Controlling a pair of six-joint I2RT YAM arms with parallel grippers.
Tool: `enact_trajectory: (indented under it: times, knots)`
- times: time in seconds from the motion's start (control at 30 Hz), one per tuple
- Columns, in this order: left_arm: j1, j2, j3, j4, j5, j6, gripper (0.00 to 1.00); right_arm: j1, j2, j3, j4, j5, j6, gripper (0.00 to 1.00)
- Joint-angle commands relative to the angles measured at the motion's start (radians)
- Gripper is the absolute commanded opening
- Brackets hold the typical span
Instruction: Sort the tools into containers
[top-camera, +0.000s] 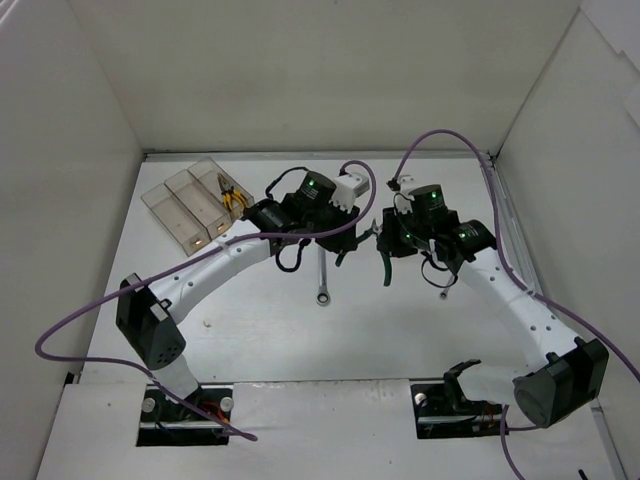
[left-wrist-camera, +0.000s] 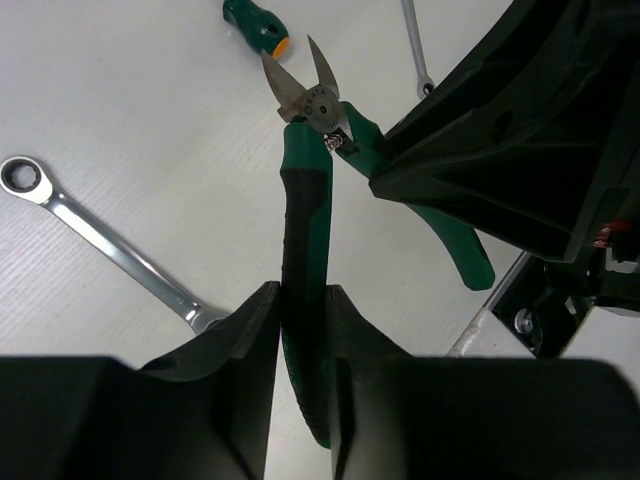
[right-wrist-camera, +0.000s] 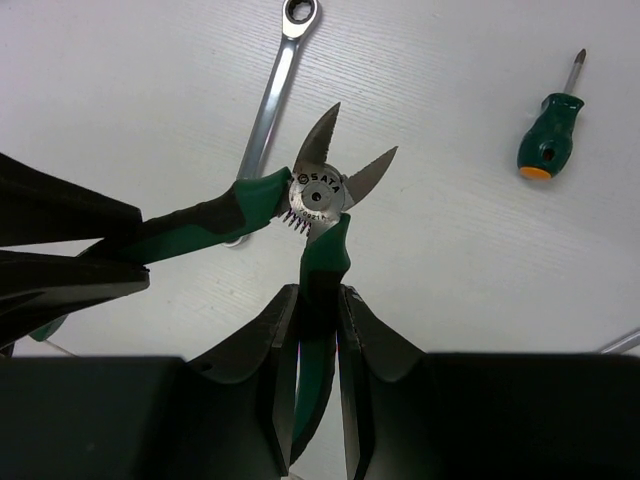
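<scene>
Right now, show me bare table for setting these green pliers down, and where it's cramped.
Widest bare patch: the near table between the arm bases, in front of the wrench. A smaller one between the bins and the left arm's base. Crowded: the centre, where the left gripper and right gripper both clamp the green pliers, with wrench and screwdriver nearby.

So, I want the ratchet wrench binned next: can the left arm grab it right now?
Probably not yet: the left gripper has its jaws shut on a handle of the green pliers. The ratchet wrench itself lies unobstructed on the table.
</scene>
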Motion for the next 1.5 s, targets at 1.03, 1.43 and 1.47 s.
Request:
enact_trajectory:
  times: [1.03,1.43,1.47]
  knots:
    - [0.292,-0.062,0.126,-0.083,-0.642,0.089,0.0,0.011,-0.102,0.009,0.058,0.241,0.082,0.98]
    - [0.53,0.13,0.316,-0.013,-0.76,0.209,0.0,0.01,-0.257,-0.178,0.045,0.184,0.137,0.98]
    - [0.539,0.144,0.326,-0.007,-0.76,0.215,0.0,0.01,-0.263,-0.191,0.043,0.184,0.138,0.98]
